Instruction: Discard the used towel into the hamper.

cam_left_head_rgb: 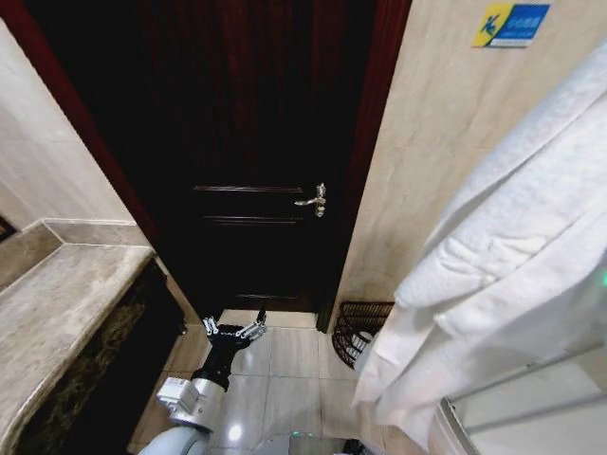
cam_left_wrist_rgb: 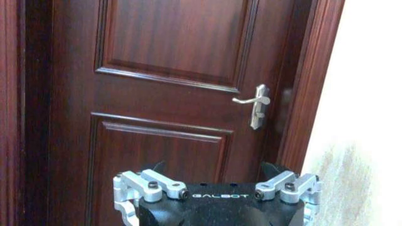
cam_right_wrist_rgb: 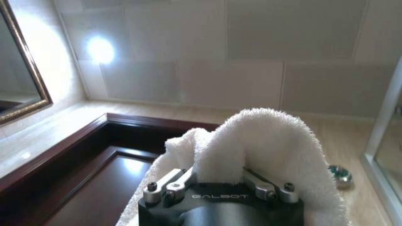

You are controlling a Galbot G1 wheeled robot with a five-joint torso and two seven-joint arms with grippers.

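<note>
The left arm reaches low and forward over the pale tiled floor point(cam_left_head_rgb: 285, 365), its left gripper point(cam_left_head_rgb: 234, 329) pointing toward a dark wooden door point(cam_left_head_rgb: 256, 142). Its jaws are spread wide and hold nothing. In the left wrist view the same gripper point(cam_left_wrist_rgb: 215, 175) faces the door's point(cam_left_wrist_rgb: 169, 94) lower panels, with a silver lever handle point(cam_left_wrist_rgb: 256, 104) on the door's edge, near the frame.

The right gripper point(cam_right_wrist_rgb: 217, 181) is raised high, near the top of the door frame and the tiled wall. Its jaws are closed on a thick fold of white towel point(cam_right_wrist_rgb: 264, 141), which bulges up between them and spills down either side. In the head view the towel point(cam_left_head_rgb: 512, 256) hangs as a large white drape across the right side, in front of the beige wall.

The hamper point(cam_left_head_rgb: 358, 332), a dark open-weave basket, stands on the floor in the corner beside the door, against the wall, partly hidden behind the towel's lower edge. It sits to the right of the left gripper, apart from it.

A stone worktop point(cam_left_head_rgb: 57, 313) runs along the left side. A gold-framed mirror point(cam_right_wrist_rgb: 19, 70) hangs on the wall, seen in the right wrist view.
</note>
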